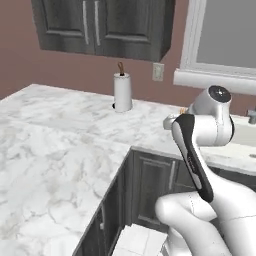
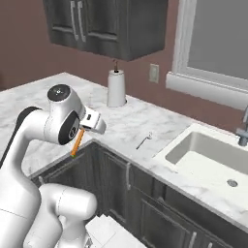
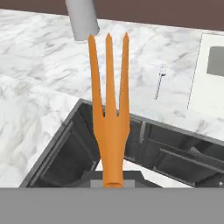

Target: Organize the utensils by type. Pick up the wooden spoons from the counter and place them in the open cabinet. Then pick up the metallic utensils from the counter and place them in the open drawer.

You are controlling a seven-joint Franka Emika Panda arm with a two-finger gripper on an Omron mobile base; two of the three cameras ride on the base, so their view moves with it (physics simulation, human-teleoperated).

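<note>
silver utensil (image 2: 144,141) too small to identify

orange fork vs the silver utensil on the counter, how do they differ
The orange fork is bright orange; the silver utensil is pale silver-white. The orange fork hangs off the counter, shut in the gripper, while the silver utensil lies flat on the marble near the sink. Both are slim.

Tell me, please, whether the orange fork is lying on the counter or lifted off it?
Lifted: the orange fork hangs in the pincer, its tines clear above the marble counter; the silver utensil lies flat on it.
</note>
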